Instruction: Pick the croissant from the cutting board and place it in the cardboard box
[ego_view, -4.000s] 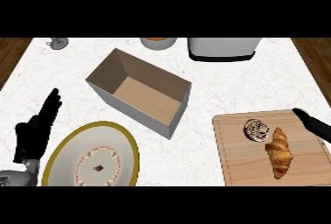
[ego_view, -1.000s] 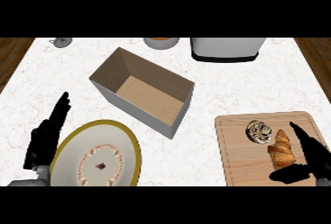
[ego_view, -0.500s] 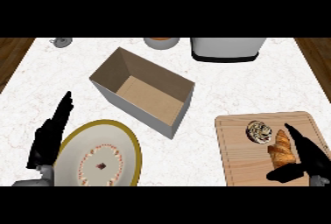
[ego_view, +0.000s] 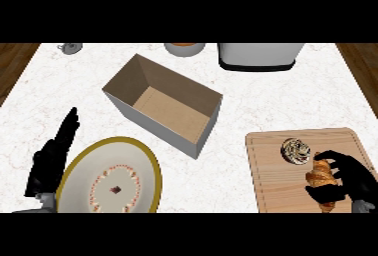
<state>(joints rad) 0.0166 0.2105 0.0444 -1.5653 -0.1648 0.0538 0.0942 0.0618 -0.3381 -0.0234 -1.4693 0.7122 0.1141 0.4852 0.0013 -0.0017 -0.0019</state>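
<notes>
A golden-brown croissant (ego_view: 322, 182) lies lengthwise on the wooden cutting board (ego_view: 273, 170) at the lower right. My right hand (ego_view: 354, 176) sits against its right side, fingers and thumb curled round its middle. The open cardboard box (ego_view: 164, 104) stands in the middle of the counter, left of and beyond the board, with nothing inside. My left hand (ego_view: 50, 156) rests open at the lower left, fingers straight and pointing away.
A round swirled pastry (ego_view: 297, 150) lies on the board just beyond the croissant. A cream plate with a gold rim (ego_view: 152, 176) sits at the lower left beside my left hand. A white appliance (ego_view: 261, 55), an orange-filled bowl (ego_view: 184, 48) and a small grey object (ego_view: 71, 48) line the far edge.
My right hand has bent its fingers from straight to curled over the croissant's middle. The croissant lies in the same spot and my left hand has barely shifted.
</notes>
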